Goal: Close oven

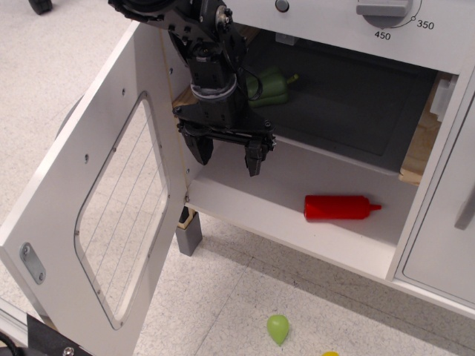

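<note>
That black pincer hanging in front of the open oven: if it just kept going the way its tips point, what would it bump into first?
Probably the oven bottom shelf. The pincer points downward, open and empty, with white shelf below its tips. Depth is unclear; it could pass the front edge and reach the floor.

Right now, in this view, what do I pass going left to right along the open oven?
Open oven door → end effector, open and holding nothing, just inside the opening → red bottle lying on the oven floor → narrower cabinet door at the right edge.
</note>
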`<state>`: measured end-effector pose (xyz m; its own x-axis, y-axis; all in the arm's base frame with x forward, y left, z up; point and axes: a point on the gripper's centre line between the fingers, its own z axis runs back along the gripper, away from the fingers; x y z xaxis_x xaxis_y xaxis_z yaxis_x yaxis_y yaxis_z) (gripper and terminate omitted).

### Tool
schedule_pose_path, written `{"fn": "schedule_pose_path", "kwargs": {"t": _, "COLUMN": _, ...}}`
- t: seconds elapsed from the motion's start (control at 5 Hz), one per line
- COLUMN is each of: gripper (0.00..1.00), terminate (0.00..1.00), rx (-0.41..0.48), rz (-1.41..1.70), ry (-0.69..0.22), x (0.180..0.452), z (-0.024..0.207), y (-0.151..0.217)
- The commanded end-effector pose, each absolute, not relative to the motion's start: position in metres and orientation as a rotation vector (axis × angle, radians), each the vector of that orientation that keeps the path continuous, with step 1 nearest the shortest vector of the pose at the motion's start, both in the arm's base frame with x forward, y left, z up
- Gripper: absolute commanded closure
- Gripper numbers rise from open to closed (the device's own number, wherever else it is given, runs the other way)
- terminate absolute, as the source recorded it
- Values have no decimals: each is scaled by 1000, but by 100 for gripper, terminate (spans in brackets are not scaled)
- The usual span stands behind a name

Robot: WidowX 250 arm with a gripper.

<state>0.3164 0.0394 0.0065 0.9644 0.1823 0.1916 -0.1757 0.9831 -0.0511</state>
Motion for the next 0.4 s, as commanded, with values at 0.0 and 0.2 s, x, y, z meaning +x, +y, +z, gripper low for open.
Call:
{"fn": "schedule_pose_path", "kwargs": {"t": 0.0, "gripper": 0, "terminate": 0, "rx": -34, "rz": 181, "ry": -197, "x": 316, "z": 7, "y": 39}}
{"fn": "schedule_pose_path", "kwargs": {"t": 0.2, "gripper": 0, "terminate": 0, "rx": -100, "rz": 168, "ry": -160, "x": 294, "z": 49, "y": 31}}
